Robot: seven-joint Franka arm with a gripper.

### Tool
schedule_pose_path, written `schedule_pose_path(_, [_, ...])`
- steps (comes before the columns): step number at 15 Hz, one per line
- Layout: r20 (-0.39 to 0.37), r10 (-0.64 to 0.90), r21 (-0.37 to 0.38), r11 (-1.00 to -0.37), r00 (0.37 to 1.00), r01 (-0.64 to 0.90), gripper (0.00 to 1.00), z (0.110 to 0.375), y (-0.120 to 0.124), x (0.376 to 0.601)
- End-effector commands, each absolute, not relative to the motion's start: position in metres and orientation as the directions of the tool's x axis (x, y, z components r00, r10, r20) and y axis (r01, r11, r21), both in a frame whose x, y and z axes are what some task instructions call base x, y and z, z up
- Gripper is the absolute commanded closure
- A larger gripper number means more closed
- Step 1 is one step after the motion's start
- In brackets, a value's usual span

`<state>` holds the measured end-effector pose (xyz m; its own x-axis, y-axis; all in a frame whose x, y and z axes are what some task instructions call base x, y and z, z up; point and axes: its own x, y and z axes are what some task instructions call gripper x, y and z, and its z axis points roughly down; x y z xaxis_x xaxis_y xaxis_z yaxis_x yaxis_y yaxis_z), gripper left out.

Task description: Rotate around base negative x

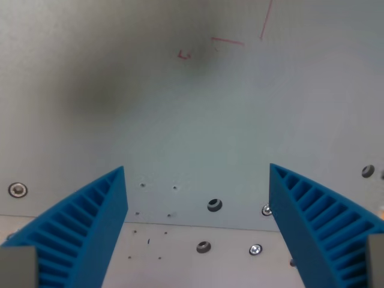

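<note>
In the wrist view my gripper stands open above a pale grey table top. Its two blue ribbed fingers rise from the bottom corners: the left finger and the right finger. Nothing lies between them. No separate task object shows in this view.
Thin red pen lines mark the table near the top. A seam between two plates runs across the lower part, with several screws and holes around it, such as a dark hole and a screw. A soft dark shadow covers the upper left.
</note>
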<state>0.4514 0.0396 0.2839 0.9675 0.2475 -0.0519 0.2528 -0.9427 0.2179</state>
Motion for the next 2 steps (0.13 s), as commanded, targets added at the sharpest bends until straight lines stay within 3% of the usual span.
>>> schedule_pose_path(1, [-0.115, 0.203, 0.422, -0.876, 0.972, 0.232, 0.0, 0.2867, 0.0433, 0.4534])
schedule_pose_path(2, [-0.117, 0.202, 0.432, -0.871, 0.972, 0.233, 0.0, 0.2867, 0.0433, 0.4534])
